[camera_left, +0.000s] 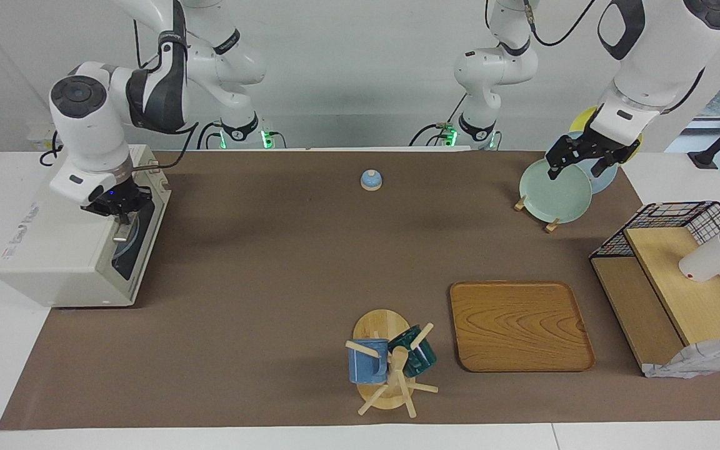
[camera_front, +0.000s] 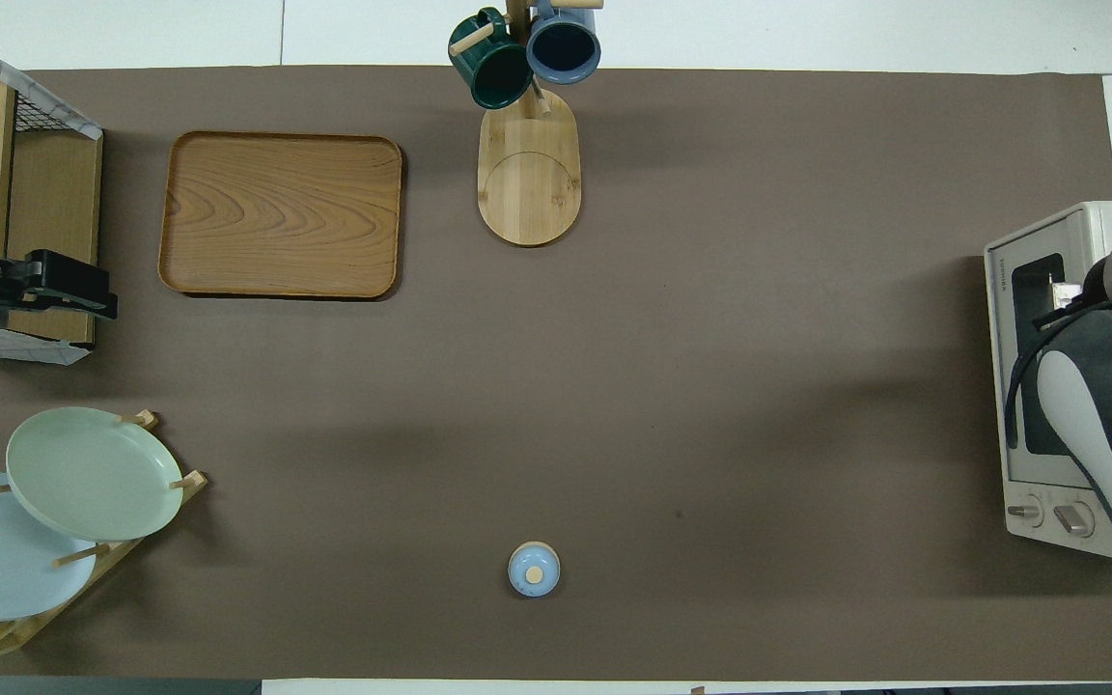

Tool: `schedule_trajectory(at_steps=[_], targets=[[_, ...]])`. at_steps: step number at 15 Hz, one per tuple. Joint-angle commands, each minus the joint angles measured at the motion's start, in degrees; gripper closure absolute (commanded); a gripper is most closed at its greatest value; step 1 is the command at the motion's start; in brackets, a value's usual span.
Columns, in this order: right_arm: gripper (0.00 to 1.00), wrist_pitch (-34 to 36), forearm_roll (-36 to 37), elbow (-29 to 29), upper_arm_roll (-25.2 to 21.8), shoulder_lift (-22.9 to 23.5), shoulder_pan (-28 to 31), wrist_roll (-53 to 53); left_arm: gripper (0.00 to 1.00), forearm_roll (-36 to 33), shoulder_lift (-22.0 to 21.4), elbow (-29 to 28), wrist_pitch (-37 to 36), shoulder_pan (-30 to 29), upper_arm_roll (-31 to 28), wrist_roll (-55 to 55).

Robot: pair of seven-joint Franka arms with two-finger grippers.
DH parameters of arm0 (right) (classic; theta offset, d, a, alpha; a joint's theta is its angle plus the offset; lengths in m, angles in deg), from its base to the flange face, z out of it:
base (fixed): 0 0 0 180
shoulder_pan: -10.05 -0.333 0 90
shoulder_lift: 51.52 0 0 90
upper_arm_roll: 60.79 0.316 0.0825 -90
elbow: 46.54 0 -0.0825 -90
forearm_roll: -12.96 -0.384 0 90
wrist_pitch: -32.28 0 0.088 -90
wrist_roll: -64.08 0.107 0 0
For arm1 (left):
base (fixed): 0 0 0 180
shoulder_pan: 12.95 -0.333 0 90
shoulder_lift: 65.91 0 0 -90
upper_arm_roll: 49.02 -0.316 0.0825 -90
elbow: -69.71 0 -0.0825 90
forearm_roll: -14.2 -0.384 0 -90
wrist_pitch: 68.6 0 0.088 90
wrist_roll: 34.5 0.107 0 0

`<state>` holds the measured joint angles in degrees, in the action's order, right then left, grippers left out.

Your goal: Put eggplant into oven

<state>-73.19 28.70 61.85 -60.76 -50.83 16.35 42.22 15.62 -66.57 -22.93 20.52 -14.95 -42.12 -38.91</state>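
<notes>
Brown matting (camera_front: 710, 338) covers the long white table under a plain pale wall, and clock positions below are read in the overhead view, with twelve o'clock pointing away from the robots. At three o'clock the right gripper (camera_left: 119, 209) is clenched, its fingertips together at the top edge of the oven's glass door (camera_left: 138, 240); whether they pinch the handle or only press against it I cannot tell. That door stands upright and shut on the cream oven (camera_left: 54, 250), whose knobs sit at its end nearest the robots. The eggplant is nowhere to be seen on the mat, so it probably lies inside; only a pale blue shape shows through the glass. If so, the task looks all but done. At nine o'clock the left gripper (camera_left: 585, 164) waits in the air with fingers spread and empty, near the wire shelf (camera_left: 666, 281). A wooden tray (camera_left: 519, 325) lies at eleven o'clock, a mug tree (camera_left: 385, 362) at twelve, a small blue bell (camera_left: 371, 180) at six. Should the eggplant need handling again, I judge it light, firm but easily bruised, and slick-skinned, so it is best pinched across its middle, not by the stem
</notes>
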Motion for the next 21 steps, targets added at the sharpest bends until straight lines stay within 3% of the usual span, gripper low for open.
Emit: schedule_trajectory(at_steps=[1,3,4,7,12,18,21], targets=[[0.83,7.6,-6.8,-7.7,0.7,-0.1,0.1,0.4,0.0,-0.9,0.2,0.5,-0.6,-0.6,0.4,0.3],[0.39,9.0,-11.2,-9.9,0.8,-0.2,-0.5,1.3,0.0,-0.9,0.2,0.5,-0.6,-0.6,0.4,0.3],[0.0,9.1,-11.7,-10.7,0.8,-0.3,-1.8,1.4,0.0,-0.9,0.2,0.5,-0.5,-0.6,0.4,0.3],[0.0,9.1,-10.7,-10.8,0.9,-1.3,-3.3,4.3,0.0,-0.9,0.2,0.5,-0.6,-0.6,0.4,0.3],[0.0,18.6,-11.0,-21.1,2.9,2.4,-3.8,10.0,0.0,-0.8,0.2,0.5,-0.6,-0.6,0.4,0.3],[0.0,18.5,-14.2,-18.8,2.5,1.6,-4.6,11.3,0.0,-0.9,0.2,0.5,-0.5,-0.6,0.4,0.3],[0.0,17.8,-13.8,-17.8,-0.6,1.1,-8.4,11.8,0.0,-0.8,0.2,0.5,-0.6,-0.6,0.4,0.3]])
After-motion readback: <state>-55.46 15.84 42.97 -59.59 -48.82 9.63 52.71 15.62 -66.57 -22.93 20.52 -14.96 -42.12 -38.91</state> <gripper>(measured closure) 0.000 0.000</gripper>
